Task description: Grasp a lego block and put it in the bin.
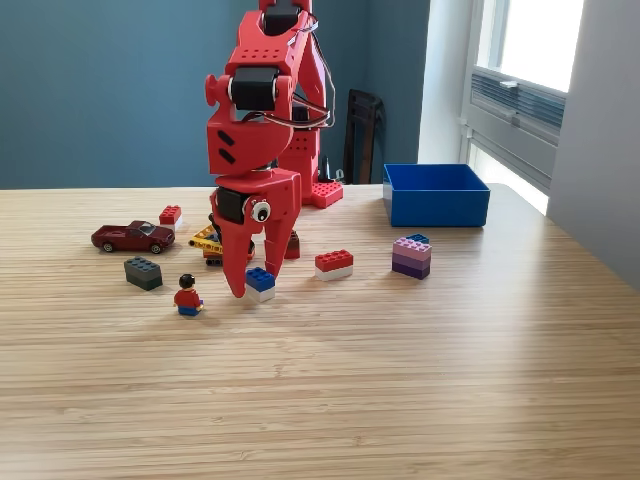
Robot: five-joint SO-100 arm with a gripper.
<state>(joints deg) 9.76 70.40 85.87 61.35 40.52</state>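
My red gripper [254, 282] points straight down near the middle of the table, its left fingertip [238, 290] at the wood. A small blue-on-white lego block [260, 283] rests on the table right beside that tip, under the shorter-looking right finger. The jaws look slightly apart around the block, which sits flat. The blue bin [435, 193] stands at the back on the exterior view's right, well away from the gripper.
Scattered on the table are a red-and-white block [334, 264], a purple stacked block [411, 257], a dark grey block [143, 272], a red block [171, 216], a dark red toy car [132, 236], a minifigure [187, 296] and a yellow piece [207, 242] behind the gripper.
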